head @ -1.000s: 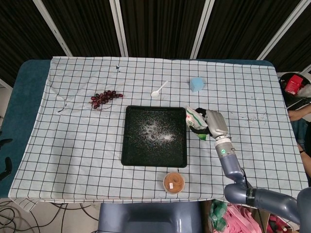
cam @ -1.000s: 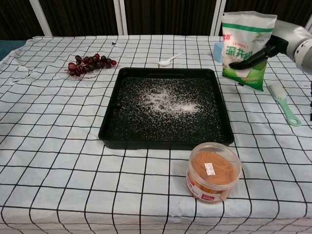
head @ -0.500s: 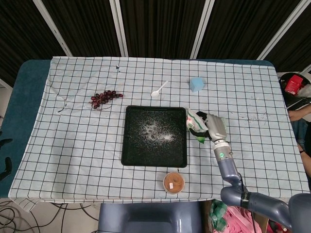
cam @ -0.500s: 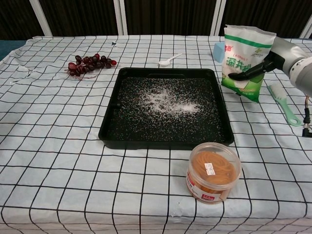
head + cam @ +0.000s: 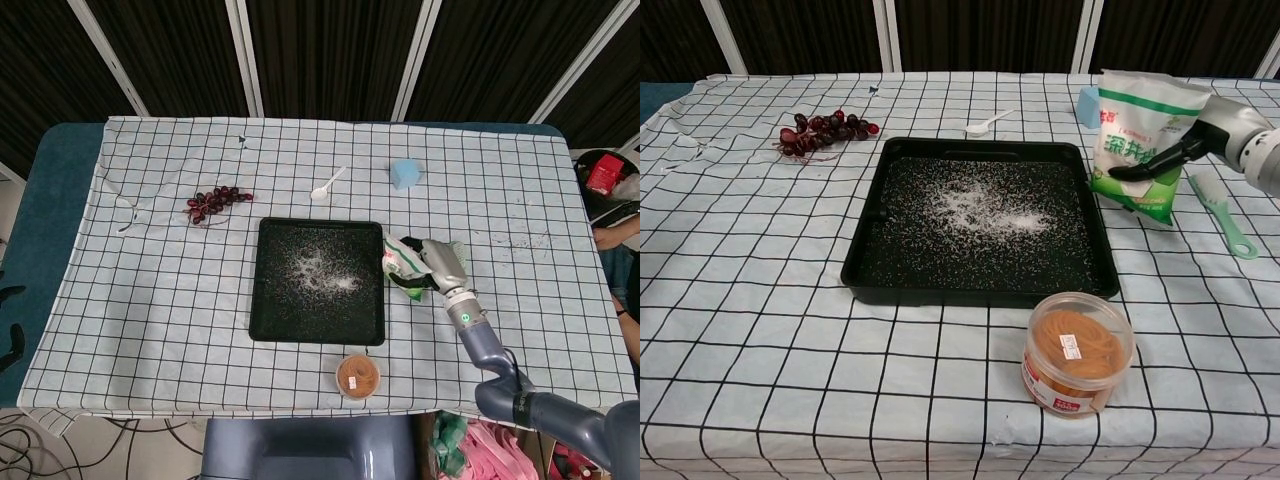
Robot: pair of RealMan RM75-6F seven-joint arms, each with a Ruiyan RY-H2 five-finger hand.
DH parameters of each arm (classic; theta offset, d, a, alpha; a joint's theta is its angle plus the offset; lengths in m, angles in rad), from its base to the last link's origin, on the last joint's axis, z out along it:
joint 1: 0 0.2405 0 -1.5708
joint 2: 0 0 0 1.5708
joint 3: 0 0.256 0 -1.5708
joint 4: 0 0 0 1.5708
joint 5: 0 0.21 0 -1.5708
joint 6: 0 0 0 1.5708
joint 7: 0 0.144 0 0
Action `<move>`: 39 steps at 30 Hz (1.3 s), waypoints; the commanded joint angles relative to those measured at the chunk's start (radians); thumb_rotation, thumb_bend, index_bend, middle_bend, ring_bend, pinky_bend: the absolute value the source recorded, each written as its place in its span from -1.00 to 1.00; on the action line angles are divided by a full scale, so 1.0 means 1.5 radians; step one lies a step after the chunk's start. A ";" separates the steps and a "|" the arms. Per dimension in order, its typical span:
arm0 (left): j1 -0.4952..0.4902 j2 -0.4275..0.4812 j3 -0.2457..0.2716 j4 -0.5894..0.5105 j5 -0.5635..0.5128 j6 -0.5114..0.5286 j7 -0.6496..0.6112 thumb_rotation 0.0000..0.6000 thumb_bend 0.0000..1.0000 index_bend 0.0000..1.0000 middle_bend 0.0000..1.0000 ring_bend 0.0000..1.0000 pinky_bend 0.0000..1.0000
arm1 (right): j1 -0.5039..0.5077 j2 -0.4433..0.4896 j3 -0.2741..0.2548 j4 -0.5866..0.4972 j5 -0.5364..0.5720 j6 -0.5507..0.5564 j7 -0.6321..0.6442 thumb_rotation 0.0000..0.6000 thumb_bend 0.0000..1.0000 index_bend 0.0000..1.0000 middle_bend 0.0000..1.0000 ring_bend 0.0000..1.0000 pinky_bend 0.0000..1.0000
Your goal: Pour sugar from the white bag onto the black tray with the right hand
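Observation:
The black tray [image 5: 268,300] [image 5: 868,262] lies mid-table with white sugar [image 5: 322,272] [image 5: 980,208] scattered over its middle. Just right of the tray, my right hand [image 5: 443,264] [image 5: 1220,132] grips the white bag with green print [image 5: 404,263] [image 5: 1142,138]. The bag stands tilted, its bottom at the cloth beside the tray's right rim, dark fingers [image 5: 1150,165] across its front. My left hand is at the far left edge of the head view, beside the table.
A tub of rubber bands [image 5: 358,375] [image 5: 1078,351] stands in front of the tray. Grapes [image 5: 214,201] [image 5: 820,130] lie at far left, a white spoon [image 5: 326,186] [image 5: 986,124] and blue block [image 5: 405,172] behind the tray. A green brush [image 5: 1223,209] lies right of the bag.
My right hand has lowered the bag toward the cloth beside the tray's right rim, and the bag has tilted more. The sugar on the tray looks the same.

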 commanded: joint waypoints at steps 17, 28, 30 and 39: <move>0.000 0.000 0.000 0.000 -0.002 -0.002 0.001 1.00 0.24 -0.56 -0.91 -1.00 -1.00 | -0.016 -0.058 -0.002 0.100 -0.066 0.024 0.068 1.00 -0.29 0.13 -0.19 0.03 0.09; 0.000 0.000 0.000 0.001 -0.002 -0.001 0.001 1.00 0.24 -0.56 -0.91 -1.00 -1.00 | -0.011 -0.039 -0.004 0.077 -0.065 -0.015 0.056 1.00 -0.54 -0.15 -0.47 -0.38 -0.18; 0.000 0.000 0.000 0.000 -0.002 -0.001 0.002 1.00 0.24 -0.56 -0.91 -1.00 -1.00 | -0.011 -0.036 -0.003 0.071 -0.064 -0.017 0.056 1.00 -0.58 -0.21 -0.56 -0.44 -0.21; 0.000 0.000 0.000 0.000 -0.002 -0.002 0.003 1.00 0.24 -0.56 -0.91 -1.00 -1.00 | -0.019 -0.016 -0.001 0.046 -0.060 -0.024 0.056 1.00 -0.66 -0.35 -0.69 -0.51 -0.25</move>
